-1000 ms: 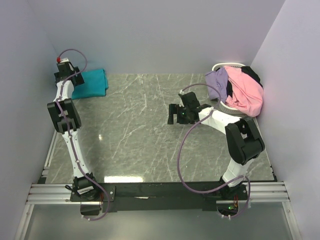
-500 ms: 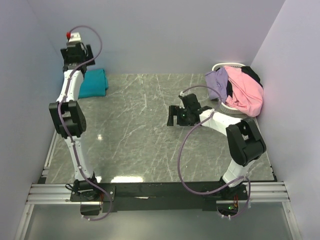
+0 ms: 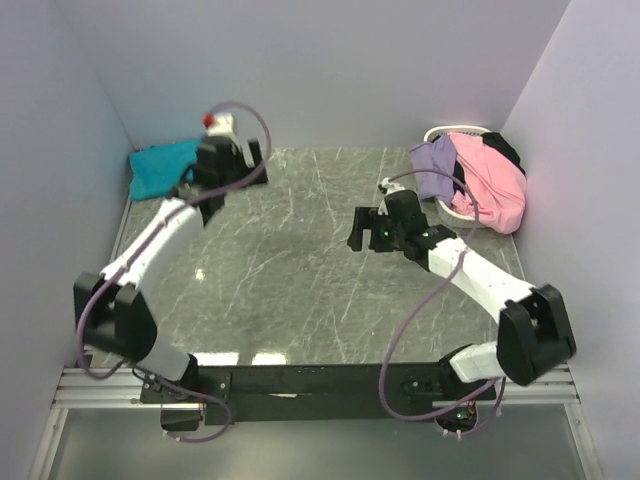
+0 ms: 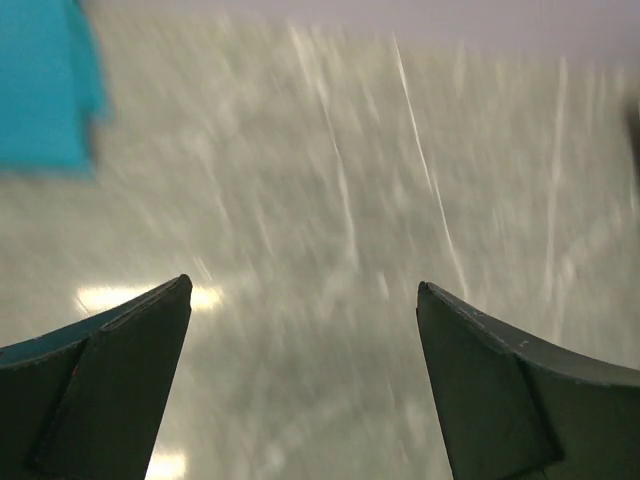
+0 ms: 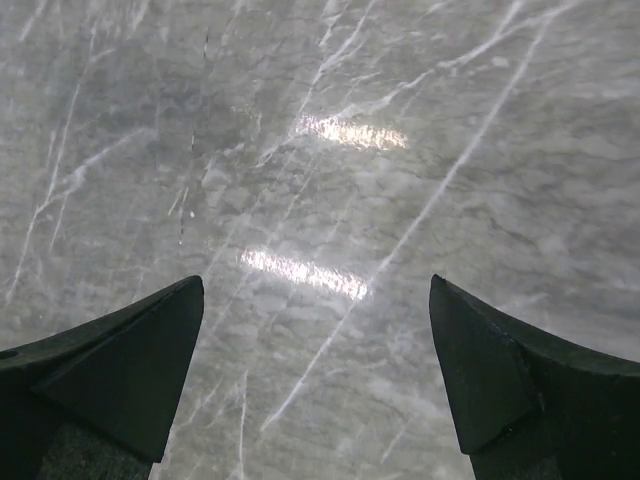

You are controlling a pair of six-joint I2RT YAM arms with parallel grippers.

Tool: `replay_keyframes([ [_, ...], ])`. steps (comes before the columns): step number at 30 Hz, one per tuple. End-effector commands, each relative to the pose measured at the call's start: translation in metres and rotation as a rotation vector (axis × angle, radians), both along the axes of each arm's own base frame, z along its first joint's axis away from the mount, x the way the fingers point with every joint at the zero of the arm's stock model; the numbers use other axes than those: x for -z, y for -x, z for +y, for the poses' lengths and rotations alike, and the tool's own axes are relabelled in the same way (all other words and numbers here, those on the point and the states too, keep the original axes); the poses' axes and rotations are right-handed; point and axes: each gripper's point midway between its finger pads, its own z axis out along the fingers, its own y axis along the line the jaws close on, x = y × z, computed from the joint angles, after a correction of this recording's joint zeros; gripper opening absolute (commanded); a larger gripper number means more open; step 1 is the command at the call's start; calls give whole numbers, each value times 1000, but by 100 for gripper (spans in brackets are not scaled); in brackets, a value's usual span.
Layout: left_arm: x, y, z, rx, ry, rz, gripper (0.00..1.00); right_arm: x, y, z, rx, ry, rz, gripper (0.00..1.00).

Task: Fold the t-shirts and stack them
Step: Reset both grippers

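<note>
Status on the shirts:

- Teal t-shirt sits in the far-left corner of the worktop, up against the left wall, as a compact bundle. We can't tell how tidy the fold is from the top view. In the left wrist view it shows only as a blurred teal patch at the upper left.
- Left arm reaches diagonally from the near-left corner toward the far edge. Left jaws are near the far edge, left of the middle, just right of the teal t-shirt and apart from it. They are spread wide with nothing between them; we see only bare worktop between the fingertips. That whole view is blurred.
- Right arm stretches from the near-right corner toward the centre. Right jaws are over the worktop right of centre, pointing toward the left edge. They are spread and empty, with only marble between the fingertips.
- Basket is in the far-right corner. The pink t-shirt is heaped on top and spills over the rim. The lavender t-shirt drapes over the basket's left side, near the right arm's wrist but apart from it. The black t-shirt peeks out at the far side, mostly hidden under the pink.
- We see nothing stacked on the teal t-shirt.
</note>
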Motion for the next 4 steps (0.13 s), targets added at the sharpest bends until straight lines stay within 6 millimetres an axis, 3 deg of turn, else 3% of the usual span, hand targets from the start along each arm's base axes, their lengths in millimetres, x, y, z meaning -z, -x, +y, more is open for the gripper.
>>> replay_keyframes([
  [1,20,76,-41,64,107,45,99,-15,15,-24,77,27,-56,100],
  [4,36,117,-56,80,127,99,99,-17,23,-38,139,33,-82,100],
])
